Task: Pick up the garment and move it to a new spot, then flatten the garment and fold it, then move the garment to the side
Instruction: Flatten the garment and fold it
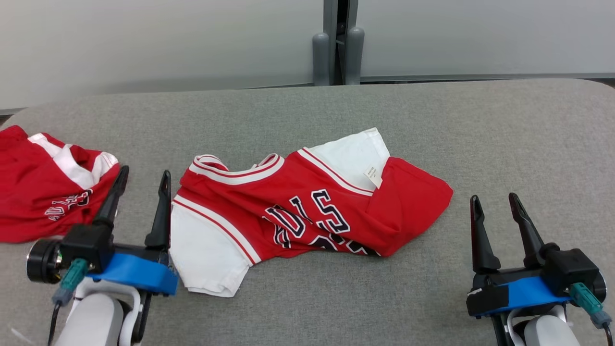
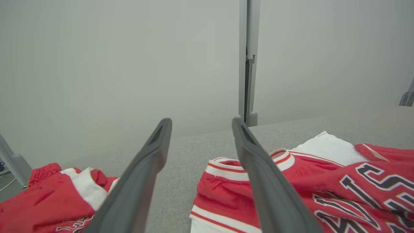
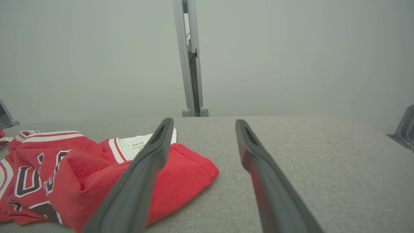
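Note:
A red and white jersey-style garment (image 1: 307, 206) with dark lettering lies rumpled in the middle of the grey table, one red end folded over itself at the right. The left wrist view has its striped collar (image 2: 233, 171) close by, and its red end (image 3: 181, 181) sits at the left of the right wrist view. My left gripper (image 1: 141, 175) stands open just left of the garment's white sleeve, nothing between its fingers. My right gripper (image 1: 495, 202) is open too, above bare table a short way right of the garment.
A second red and white garment (image 1: 43, 187) lies bunched at the table's left edge, also seen low left as red cloth (image 2: 48, 200). The grey padded table (image 1: 480, 134) has bare room behind and to the right. A grey post (image 1: 338, 43) and pale wall panels stand beyond the far edge.

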`<state>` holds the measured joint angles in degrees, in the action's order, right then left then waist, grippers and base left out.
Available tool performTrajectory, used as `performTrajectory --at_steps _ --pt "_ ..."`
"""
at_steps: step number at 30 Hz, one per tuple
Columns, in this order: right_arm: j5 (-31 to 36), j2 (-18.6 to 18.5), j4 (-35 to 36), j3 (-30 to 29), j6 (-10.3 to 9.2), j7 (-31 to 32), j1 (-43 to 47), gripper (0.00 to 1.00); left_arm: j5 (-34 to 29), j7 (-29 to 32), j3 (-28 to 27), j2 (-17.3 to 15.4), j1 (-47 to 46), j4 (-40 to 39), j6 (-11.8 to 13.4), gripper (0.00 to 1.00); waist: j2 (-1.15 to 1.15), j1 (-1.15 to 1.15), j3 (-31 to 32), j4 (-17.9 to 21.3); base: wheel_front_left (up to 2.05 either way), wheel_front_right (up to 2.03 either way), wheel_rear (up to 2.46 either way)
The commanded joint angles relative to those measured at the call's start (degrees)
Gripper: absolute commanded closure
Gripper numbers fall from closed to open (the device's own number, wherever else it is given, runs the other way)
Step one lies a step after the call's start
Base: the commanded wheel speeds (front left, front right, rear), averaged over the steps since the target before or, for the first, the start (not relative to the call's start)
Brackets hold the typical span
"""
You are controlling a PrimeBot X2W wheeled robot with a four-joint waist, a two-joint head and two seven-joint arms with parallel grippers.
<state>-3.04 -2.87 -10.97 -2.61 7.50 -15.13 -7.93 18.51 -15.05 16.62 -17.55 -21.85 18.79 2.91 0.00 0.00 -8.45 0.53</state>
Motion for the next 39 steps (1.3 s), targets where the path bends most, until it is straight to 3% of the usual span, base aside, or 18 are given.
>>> performTrajectory --at_steps 1,8,16,30,39 --pt "0.02 -0.01 -0.05 -0.03 -0.02 -0.02 0.71 0.00 -0.96 -0.18 -1.46 0.64 2.26 -1.79 0.30 0.00 0.00 0.00 1.06 -0.98 0.00 0.00 0.00" --pt "-0.33 -0.02 -0.32 -0.23 -0.02 -0.02 2.02 0.00 -5.80 -0.18 -7.28 5.79 11.84 -9.32 -1.16 0.00 0.00 0.00 3.07 -2.17 0.00 0.00 0.00" --pt "-0.49 -0.01 -0.80 -0.51 -0.02 -0.02 3.30 0.00 -9.27 -0.18 -11.90 10.56 17.78 -11.28 -3.89 0.00 0.00 0.00 4.77 -2.73 0.00 0.00 0.00" --pt "1.79 -0.76 -1.59 -0.27 -0.02 -0.02 -0.62 0.00 -12.53 -0.18 -16.06 13.51 18.62 -10.95 -7.04 0.00 0.00 0.00 5.70 -3.15 0.00 0.00 0.00" --pt "2.65 -3.37 -13.17 6.36 -0.02 2.58 -13.25 0.00 -13.02 -0.18 -15.86 14.28 16.88 -10.77 -8.04 0.00 0.00 0.00 3.90 -4.46 0.00 0.00 0.00"
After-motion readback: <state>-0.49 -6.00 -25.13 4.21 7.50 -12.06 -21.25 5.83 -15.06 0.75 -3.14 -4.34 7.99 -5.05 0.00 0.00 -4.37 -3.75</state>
